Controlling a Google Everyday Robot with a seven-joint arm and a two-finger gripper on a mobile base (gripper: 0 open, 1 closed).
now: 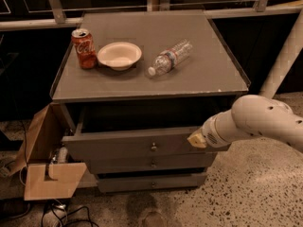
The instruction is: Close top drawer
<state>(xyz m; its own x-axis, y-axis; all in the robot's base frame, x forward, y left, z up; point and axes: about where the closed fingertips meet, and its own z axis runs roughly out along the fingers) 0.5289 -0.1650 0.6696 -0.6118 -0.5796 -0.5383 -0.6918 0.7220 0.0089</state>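
The top drawer [123, 145] is a wide grey-brown drawer under the cabinet top. It stands pulled out a short way, with a dark gap behind its front panel. A small round metal knob [154, 147] sits at the panel's centre. My white arm comes in from the right. The gripper [196, 140] is at the right end of the drawer front, against the panel.
On the cabinet top [199, 74] are a red soda can [84, 48], a white bowl [119, 55] and a clear water bottle [169, 57] on its side. Two narrower drawers [152, 173] sit below. A cardboard box [45, 164] lies left. A white post [284, 56] stands right.
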